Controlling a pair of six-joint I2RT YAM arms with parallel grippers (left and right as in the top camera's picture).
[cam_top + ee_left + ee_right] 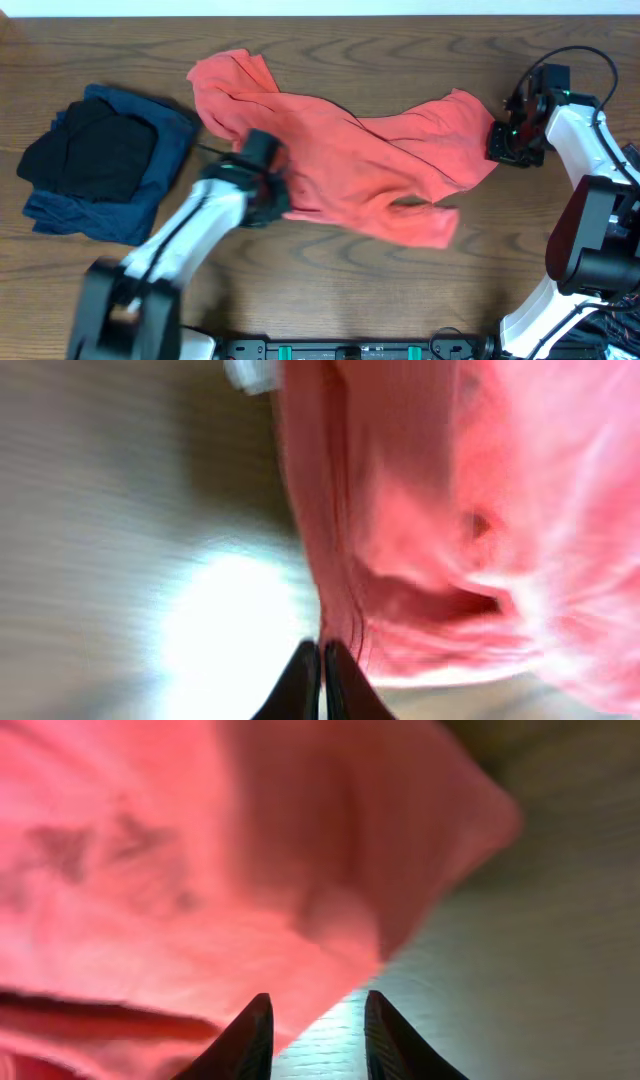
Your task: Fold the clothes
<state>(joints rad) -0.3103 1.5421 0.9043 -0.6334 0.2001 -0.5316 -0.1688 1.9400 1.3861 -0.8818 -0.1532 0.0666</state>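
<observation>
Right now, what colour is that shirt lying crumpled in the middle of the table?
Coral red; the T-shirt shows best in the overhead view.

The dark wooden tabletop [330,290] is carrying a coral-red T-shirt [345,165], lying rumpled across its middle, and a navy garment [105,222] is lying near its left end.

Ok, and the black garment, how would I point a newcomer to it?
Go to the left end of the brown wooden table, away from the crumpled coral-red T-shirt in the middle. There the black soft garment lies on top of a navy-blue piece. It is the only black cloth, with blue showing along its right and lower edges.
</observation>
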